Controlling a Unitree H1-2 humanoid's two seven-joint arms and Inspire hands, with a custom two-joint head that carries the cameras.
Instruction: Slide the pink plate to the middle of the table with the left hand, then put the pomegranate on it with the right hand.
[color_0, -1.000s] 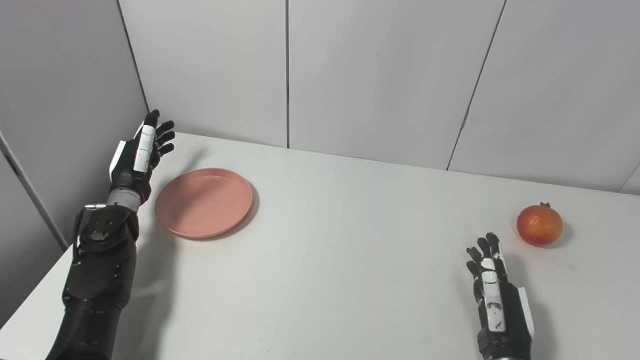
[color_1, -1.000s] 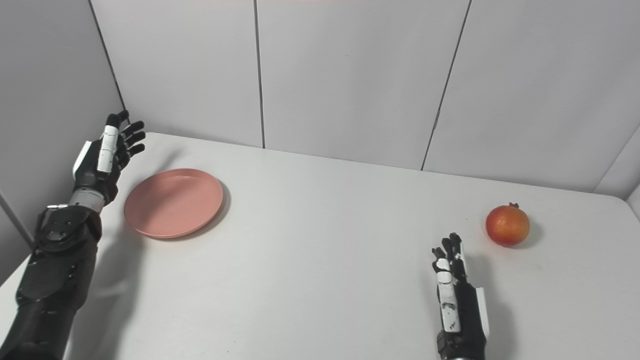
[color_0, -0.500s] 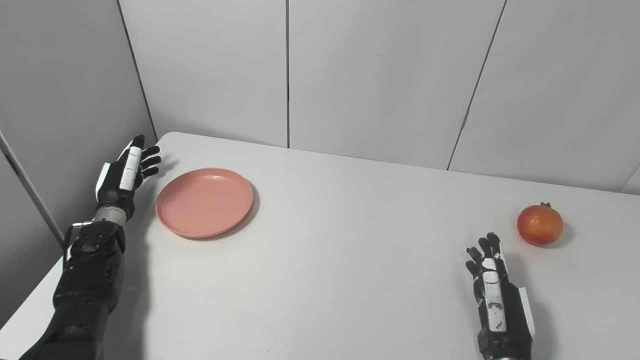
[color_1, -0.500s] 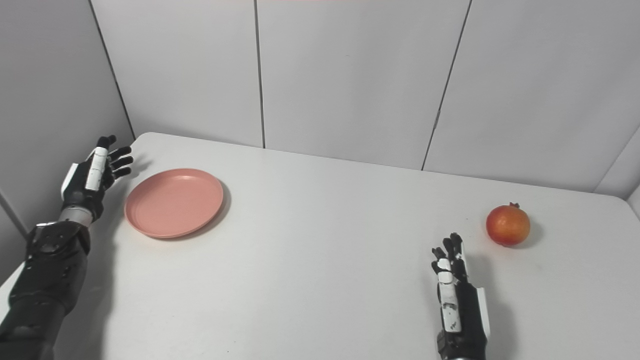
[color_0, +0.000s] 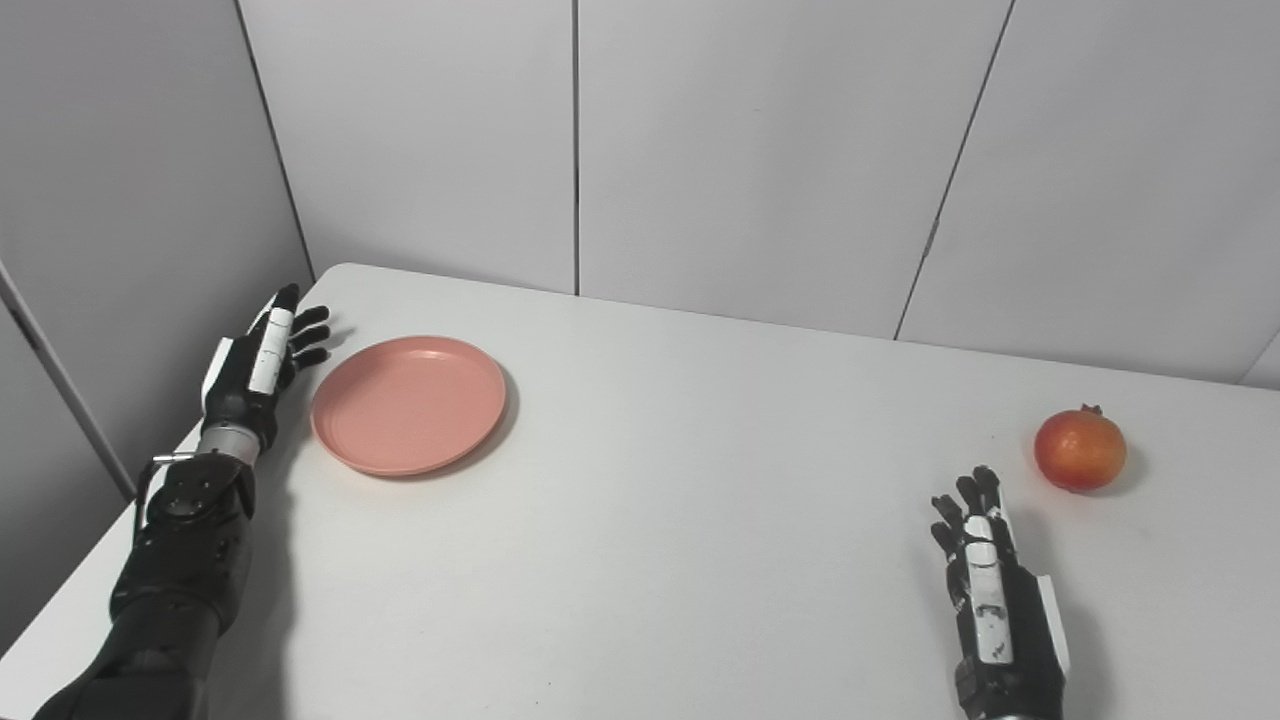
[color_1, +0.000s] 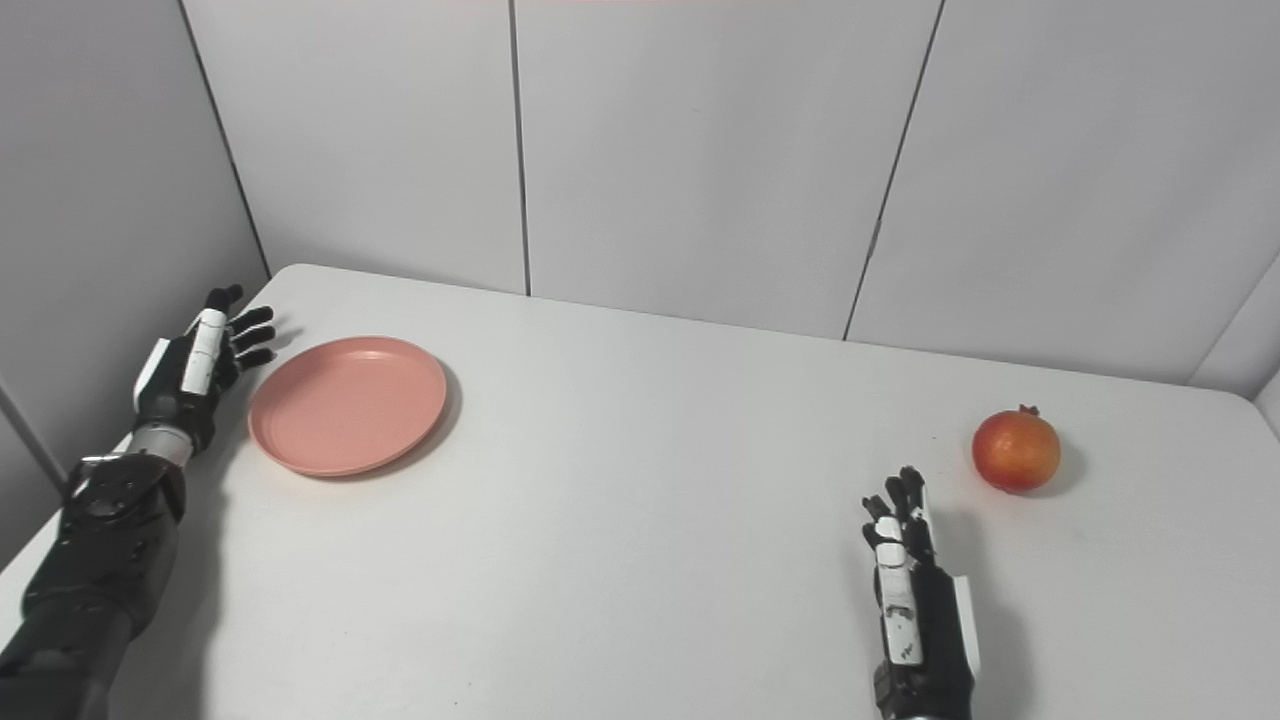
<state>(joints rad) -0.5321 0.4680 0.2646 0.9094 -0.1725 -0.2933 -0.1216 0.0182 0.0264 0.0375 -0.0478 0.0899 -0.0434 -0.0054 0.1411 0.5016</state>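
A round pink plate (color_0: 408, 404) lies flat on the white table (color_0: 660, 520), toward its far left. Just left of the plate's rim my left hand (color_0: 258, 362) stands on edge, open, fingers apart and pointing away from me; a narrow gap separates it from the plate. A red-orange pomegranate (color_0: 1079, 449) sits at the right side of the table. My right hand (color_0: 990, 595) rests open near the front right, fingers pointing toward the fruit, a short way below and left of it, holding nothing.
Grey wall panels (color_0: 760, 150) close off the back and the left side. The table's left edge (color_0: 120, 530) runs just beside my left forearm. The broad white middle of the table lies between plate and fruit.
My left hand dropped from above the plate's far-left side down to table height, then edged right toward the plate's rim. Plate, pomegranate and right hand stayed put.
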